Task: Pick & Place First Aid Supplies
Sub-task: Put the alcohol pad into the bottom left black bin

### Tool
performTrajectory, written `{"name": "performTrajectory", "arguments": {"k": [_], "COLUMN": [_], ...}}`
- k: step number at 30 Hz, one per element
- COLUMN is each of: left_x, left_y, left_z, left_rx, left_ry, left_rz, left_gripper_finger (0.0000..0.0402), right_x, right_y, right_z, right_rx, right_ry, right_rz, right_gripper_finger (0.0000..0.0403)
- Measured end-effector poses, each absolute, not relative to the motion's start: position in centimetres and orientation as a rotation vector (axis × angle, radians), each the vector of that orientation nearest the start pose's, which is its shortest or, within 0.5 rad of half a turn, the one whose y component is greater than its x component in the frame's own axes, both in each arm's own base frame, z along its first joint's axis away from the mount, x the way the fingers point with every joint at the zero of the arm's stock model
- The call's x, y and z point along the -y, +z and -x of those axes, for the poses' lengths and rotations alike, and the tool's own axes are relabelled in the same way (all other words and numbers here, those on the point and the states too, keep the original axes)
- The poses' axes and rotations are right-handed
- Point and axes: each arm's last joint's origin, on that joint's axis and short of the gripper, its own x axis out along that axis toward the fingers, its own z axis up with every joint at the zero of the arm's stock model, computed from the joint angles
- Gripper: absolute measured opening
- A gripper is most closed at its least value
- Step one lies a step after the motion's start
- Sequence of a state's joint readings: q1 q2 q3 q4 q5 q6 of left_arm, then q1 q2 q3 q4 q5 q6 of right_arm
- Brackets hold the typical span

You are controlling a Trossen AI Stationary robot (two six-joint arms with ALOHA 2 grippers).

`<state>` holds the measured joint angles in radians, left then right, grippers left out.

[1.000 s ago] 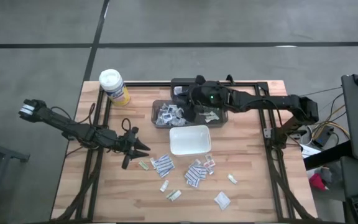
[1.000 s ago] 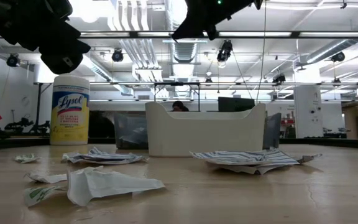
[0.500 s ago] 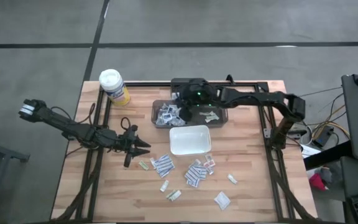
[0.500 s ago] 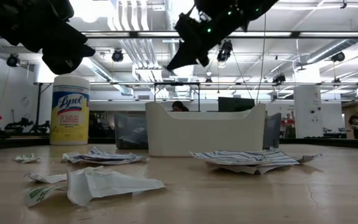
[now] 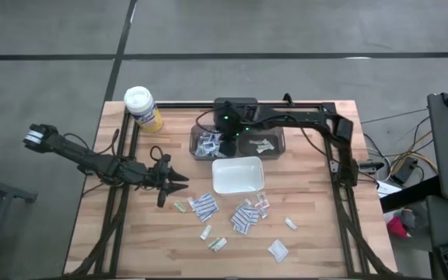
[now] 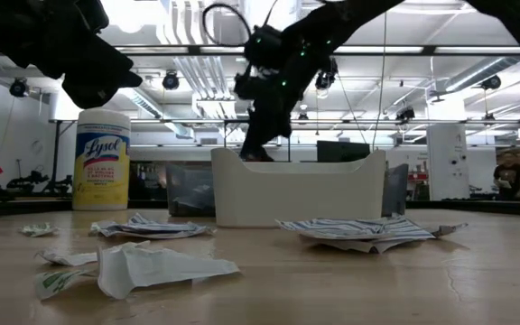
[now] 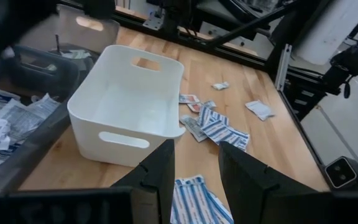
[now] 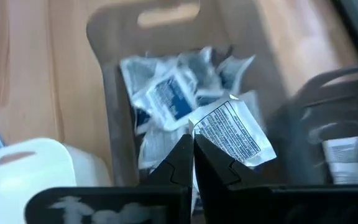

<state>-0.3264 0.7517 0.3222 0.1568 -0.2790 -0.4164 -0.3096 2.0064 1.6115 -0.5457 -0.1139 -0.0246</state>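
Observation:
First aid packets lie scattered on the wooden table's near half [image 5: 243,218] and piled in a dark grey bin [image 5: 194,149] at the far middle. A white tray [image 5: 238,183] stands just in front of the bin. My right gripper [image 8: 193,146] hangs over the bin's left half [image 5: 222,141], shut above one white printed packet [image 8: 232,134]. My left gripper [image 5: 179,182] hovers open left of the white tray [image 7: 129,106], its fingers [image 7: 163,171] holding nothing. My right gripper holds nothing between its two shut fingertips. The fingers slant down from the table's right side. The packet lies past the tips, on top of the other packets [image 8: 166,93] in the bin.
A yellow canister with a white lid [image 5: 142,107] stands at the far left corner. Loose packets [image 7: 219,127] lie on the table near the white tray's front right. Black frame rails [image 5: 341,167] run along the table's sides.
My right gripper has come down and toward the table's left edge, from above the bin's middle to low over its left half, tipping its fingers steeply downward. It has stayed shut.

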Motion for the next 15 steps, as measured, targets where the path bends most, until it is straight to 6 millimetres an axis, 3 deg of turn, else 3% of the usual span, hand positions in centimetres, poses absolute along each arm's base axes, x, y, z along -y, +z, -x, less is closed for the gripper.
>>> {"name": "performTrajectory", "arguments": {"k": [6,15], "left_x": [4.6,4.6], "left_y": [21.1,21.0], "left_z": [-16.1,-16.1], "left_rx": [-0.264,-0.264], "left_ry": [0.017,0.018], "left_rz": [0.33,0.329], "left_gripper_finger": [0.0117,0.0117], "right_x": [13.1,13.6], "right_y": [20.6,19.8], "right_z": [-42.5,-42.3], "right_rx": [-1.045,-1.081], "right_ry": [-0.145,-0.154], "right_rz": [-0.211,-0.226], "right_gripper_finger": [0.0008,0.0008]}}
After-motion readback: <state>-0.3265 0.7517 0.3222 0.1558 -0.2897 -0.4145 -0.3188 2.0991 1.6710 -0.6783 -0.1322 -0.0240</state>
